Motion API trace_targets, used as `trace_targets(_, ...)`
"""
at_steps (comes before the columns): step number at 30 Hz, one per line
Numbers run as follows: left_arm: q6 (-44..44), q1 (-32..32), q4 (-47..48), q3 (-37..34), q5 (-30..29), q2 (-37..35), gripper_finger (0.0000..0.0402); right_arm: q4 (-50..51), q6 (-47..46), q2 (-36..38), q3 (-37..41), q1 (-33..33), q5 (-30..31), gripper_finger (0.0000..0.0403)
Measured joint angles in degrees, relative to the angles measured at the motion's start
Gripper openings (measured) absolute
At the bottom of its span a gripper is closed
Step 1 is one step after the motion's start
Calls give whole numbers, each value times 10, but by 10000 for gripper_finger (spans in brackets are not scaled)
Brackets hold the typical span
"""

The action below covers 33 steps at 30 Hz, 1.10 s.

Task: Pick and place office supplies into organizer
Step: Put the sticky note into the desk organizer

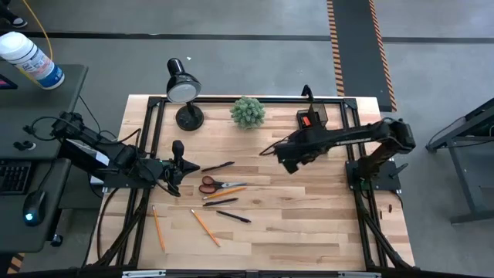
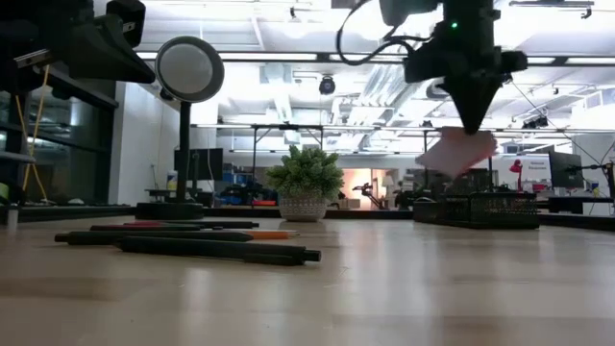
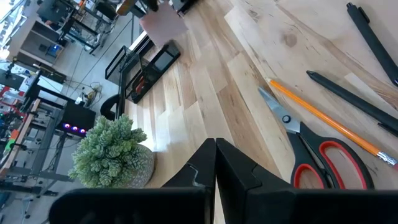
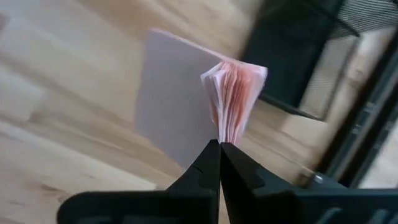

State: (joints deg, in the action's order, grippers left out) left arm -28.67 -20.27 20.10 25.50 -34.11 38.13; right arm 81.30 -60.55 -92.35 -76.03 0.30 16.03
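Sticky pad pinched in my right claw, above the table [image 1: 324, 232].

The organizer [image 1: 312, 118] sits near the far edge, just beyond my right claw [image 2: 473, 127], which is clamped on the pink sticky-note pad [image 2: 457, 151] dangling beneath my fingertips, clear of the wood. My left claw [image 1: 177, 147], closed on nothing, waits beside the scissors [image 1: 216, 184].

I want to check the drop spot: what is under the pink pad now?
The pad hangs in the shut right gripper, above bare table beside the organizer. The pad itself hides the wood right below.
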Motion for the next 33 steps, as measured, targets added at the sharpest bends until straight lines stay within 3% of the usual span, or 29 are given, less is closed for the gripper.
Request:
trace_targets(9, 0, 0, 0, 0, 0, 0, 1, 63, 31, 20, 0, -92, 2, 0)
trace_targets(21, 0, 0, 2, 0, 0, 0, 1, 67, 110, 20, 0, -202, 5, 0)
trace_targets(33, 0, 0, 2, 0, 0, 0, 1, 63, 145, 20, 0, -247, -5, 0)
